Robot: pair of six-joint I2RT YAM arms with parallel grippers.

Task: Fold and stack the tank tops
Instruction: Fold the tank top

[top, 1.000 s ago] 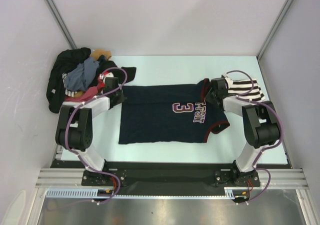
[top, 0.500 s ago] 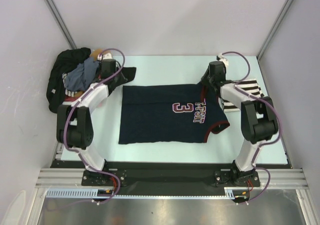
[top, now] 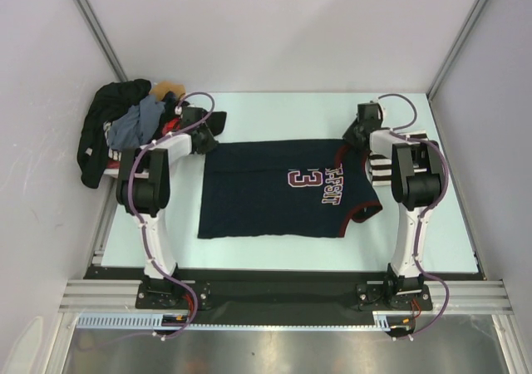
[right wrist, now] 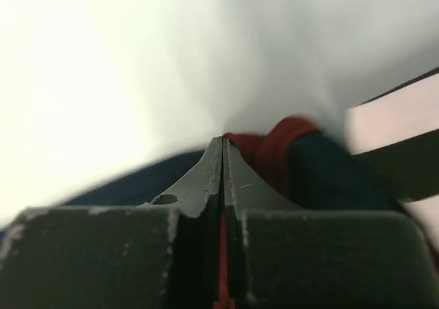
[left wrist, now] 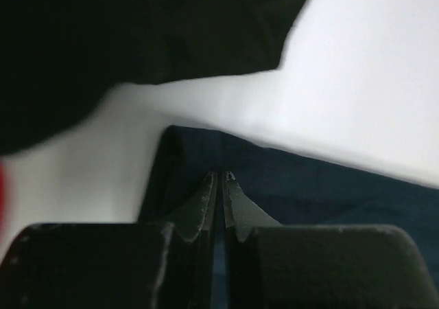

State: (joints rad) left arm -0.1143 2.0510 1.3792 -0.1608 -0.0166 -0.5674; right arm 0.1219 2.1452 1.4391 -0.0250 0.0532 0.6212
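A dark navy jersey tank top (top: 274, 195) with a white-edged dark red number and dark red trim lies flat mid-table. My left gripper (top: 207, 142) sits at its far left corner. In the left wrist view that gripper (left wrist: 219, 178) is shut, with its empty jaws over the navy cloth (left wrist: 329, 185). My right gripper (top: 354, 136) is at the far right corner. In the right wrist view it (right wrist: 223, 141) is shut on the red trim (right wrist: 281, 144). The black-and-white striped tank top (top: 376, 168) lies at the right, mostly under the right arm, and shows as stripes (right wrist: 401, 134).
A heap of mixed clothes (top: 125, 129) fills a pale basket (top: 106, 171) at the back left. A loose black cloth (top: 219, 121) lies just beyond the left gripper, seen dark (left wrist: 137, 34). Enclosure walls close the back and both sides.
Both arms reached toward the back of the table, then settled on the jersey's far corners. The right gripper closed on the cloth there; the left was already shut. The jersey has barely shifted.
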